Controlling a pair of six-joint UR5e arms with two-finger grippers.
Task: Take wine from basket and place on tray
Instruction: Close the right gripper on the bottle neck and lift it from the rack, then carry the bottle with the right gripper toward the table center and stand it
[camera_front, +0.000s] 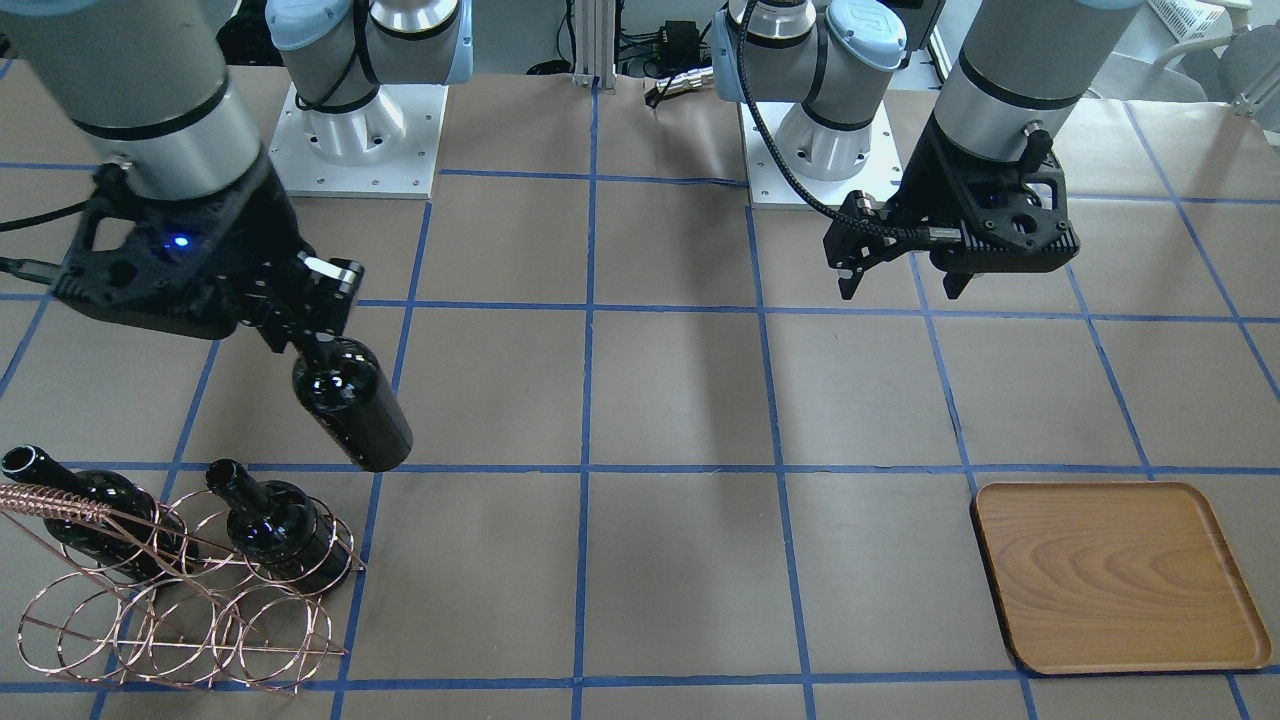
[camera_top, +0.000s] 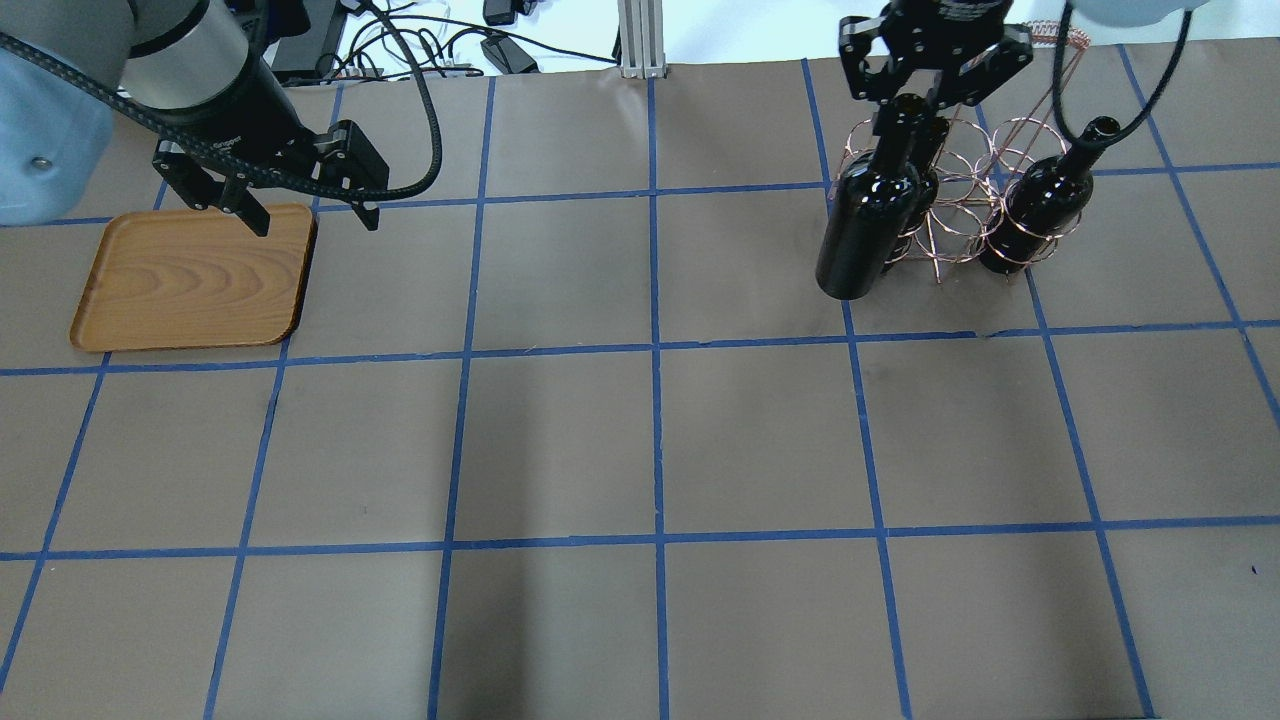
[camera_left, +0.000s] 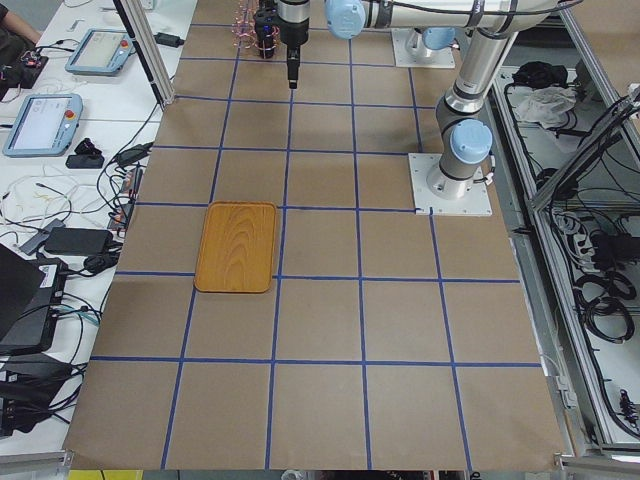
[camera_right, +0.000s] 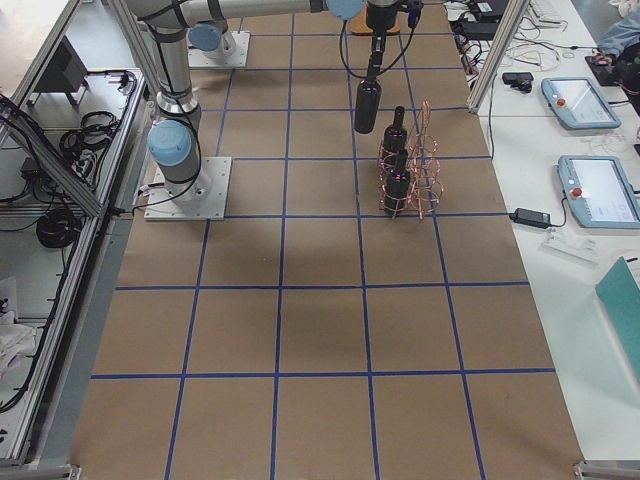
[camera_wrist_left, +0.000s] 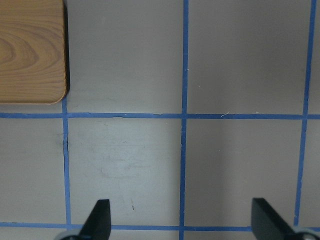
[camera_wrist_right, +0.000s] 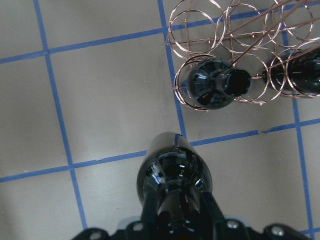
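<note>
My right gripper (camera_front: 315, 335) is shut on the neck of a black wine bottle (camera_front: 352, 405), which hangs tilted above the table beside the basket (camera_front: 180, 620). In the overhead view this bottle (camera_top: 865, 225) is in front of the copper wire basket (camera_top: 960, 215), under the right gripper (camera_top: 905, 105). Two more bottles stay in the basket (camera_front: 275, 525) (camera_front: 70, 500). My left gripper (camera_top: 314, 222) is open and empty, high above the table, off to the side of the wooden tray (camera_top: 190, 280). The left wrist view shows the tray's corner (camera_wrist_left: 30, 50).
Brown paper with a blue tape grid covers the table. The two arm bases (camera_front: 355, 140) (camera_front: 820, 150) stand at the robot's side. The basket's coiled handle (camera_front: 55, 500) sticks up over one bottle.
</note>
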